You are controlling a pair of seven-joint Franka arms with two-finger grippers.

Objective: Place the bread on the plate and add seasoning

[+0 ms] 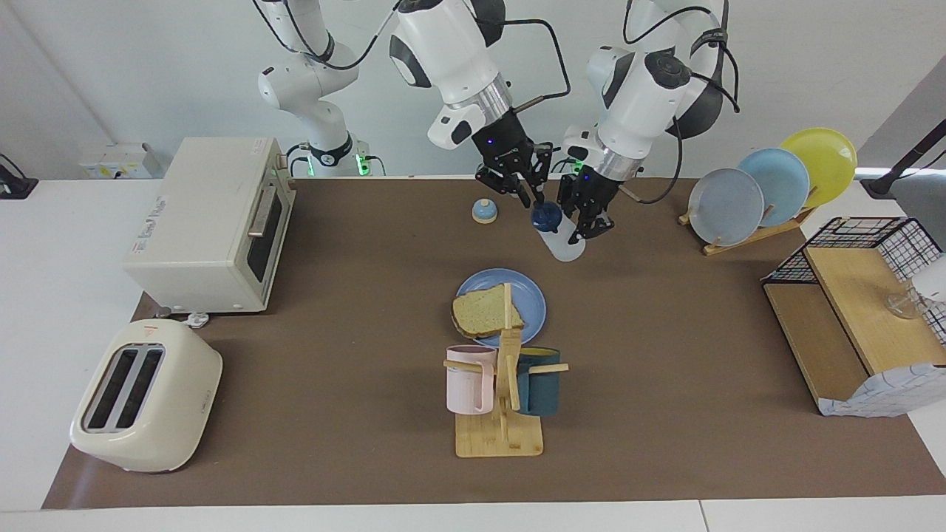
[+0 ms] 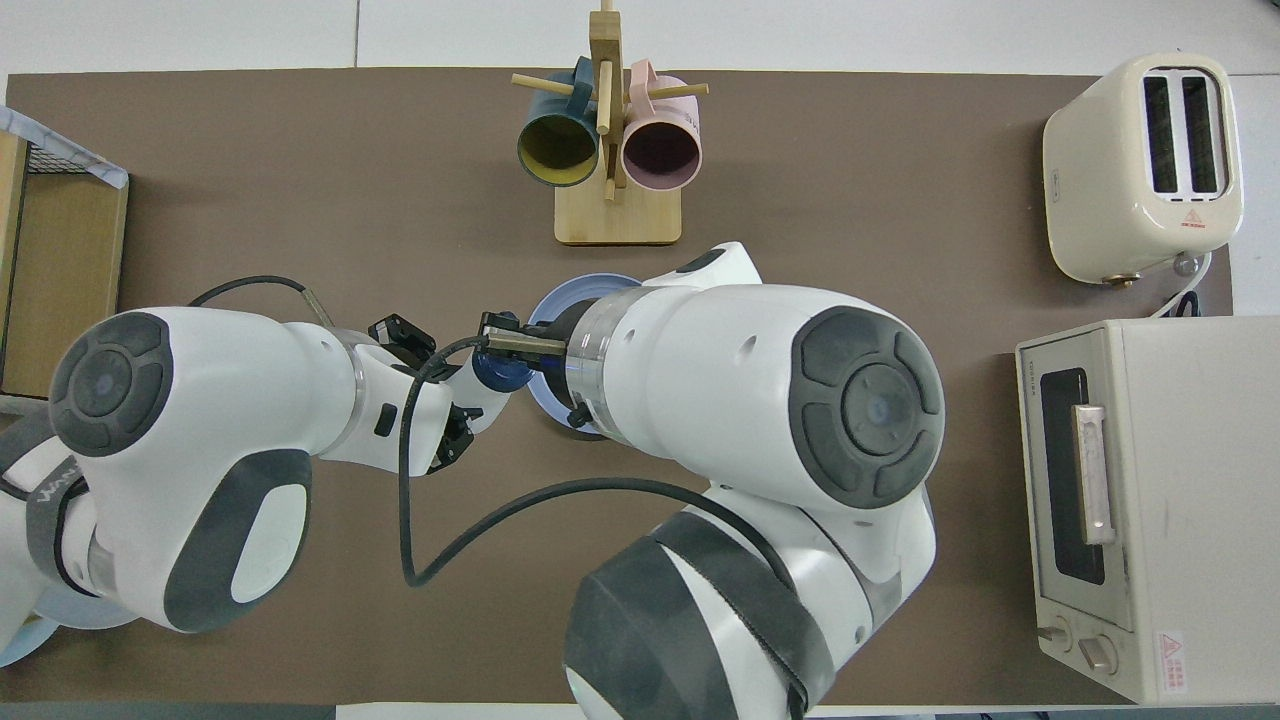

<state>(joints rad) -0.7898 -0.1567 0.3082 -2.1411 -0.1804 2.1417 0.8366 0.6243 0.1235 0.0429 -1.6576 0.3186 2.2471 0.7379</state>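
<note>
The seasoning bottle [image 1: 563,240] is up in the air, tilted, held between the two arms over the brown mat [image 1: 665,414] near the robots' edge of the tabletop [image 1: 44,310]. The left end effector [image 1: 585,222] is clamped tight on the bottle's clear body. The right end effector [image 1: 533,198] is down at the dark blue cap [image 1: 545,217], fingertips right at the cap; I can't tell how far apart its fingers are or if they really grip it.

The bread [image 1: 484,312] is lying flat on the blue plate [image 1: 531,295], near the middle of the mat, hanging a bit over the rim on the side toward the toaster oven. From overhead the right arm covers most of the plate, only its rim [image 2: 560,296] peeks out, and the cap [image 2: 497,371] shows between the two wrists.

Just beside the plate, farther from the robots, is a wooden mug tree [image 1: 501,436] with a pink mug [image 1: 468,378] and a dark teal mug [image 1: 539,384]. A little bell [image 1: 484,211] sits near the right end effector. Toward the right arm's end: a toaster oven [image 1: 211,222] and a cream toaster [image 1: 144,395]. Toward the left arm's end: a plate rack [image 1: 768,188] with upright plates and a wire-and-wood shelf [image 1: 857,310]. Plain white wall at the robots' end.
</note>
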